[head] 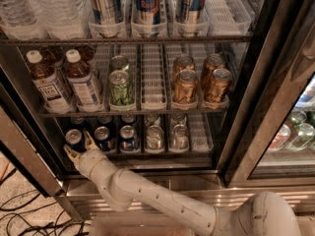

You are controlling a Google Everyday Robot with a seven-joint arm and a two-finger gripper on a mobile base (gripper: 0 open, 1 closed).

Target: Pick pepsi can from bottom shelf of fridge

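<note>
Inside fridge point(248, 102), at bottom shelf point(199, 132) lanes carrying dark-blue cans point(127, 137) and silver cans point(154, 137): holding tool point(80, 148) closed on leftmost pepsi can point(74, 137).

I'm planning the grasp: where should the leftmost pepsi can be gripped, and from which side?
Grip the pepsi can by its round side wall, coming from the front: it stands upright, and the rack above leaves little room overhead. The gripper, closed on it, is at its front.

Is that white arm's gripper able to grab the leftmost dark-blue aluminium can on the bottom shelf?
Probably yes: the gripper is closed on the dark-blue aluminium can, at the front of the bottom shelf; nothing stands between them.
</note>
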